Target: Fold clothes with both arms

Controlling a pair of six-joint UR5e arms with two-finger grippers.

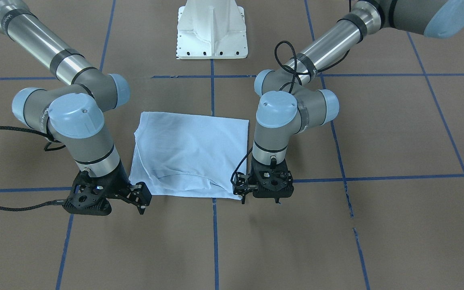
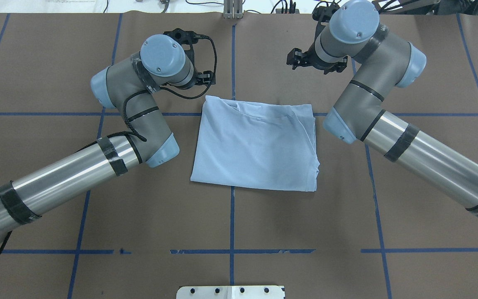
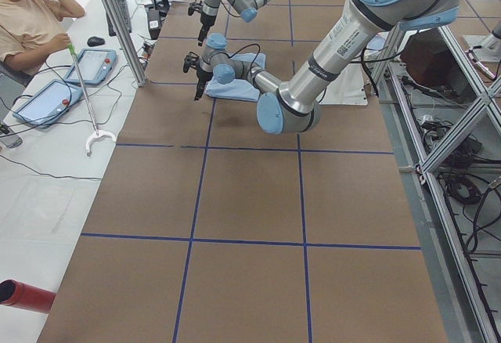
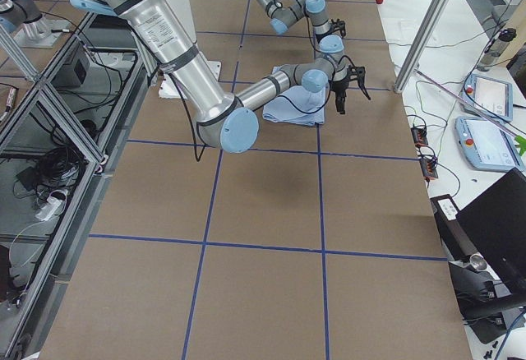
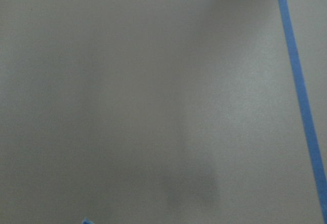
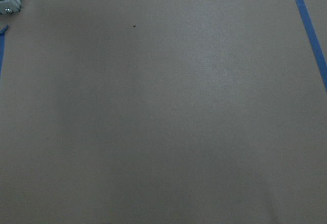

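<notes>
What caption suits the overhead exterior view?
Folded light blue T-shirt lies flat on the table between left arm and right arm.

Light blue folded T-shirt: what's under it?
Brown table surface; a blue tape line runs under the light blue folded T-shirt. Anything between its layers is hidden.

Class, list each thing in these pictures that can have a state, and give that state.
T-shirt: folded, lying flat on the table, held by neither gripper.
Left gripper: open, empty, by a corner of the T-shirt.
Right gripper: open, empty, off the T-shirt.
</notes>
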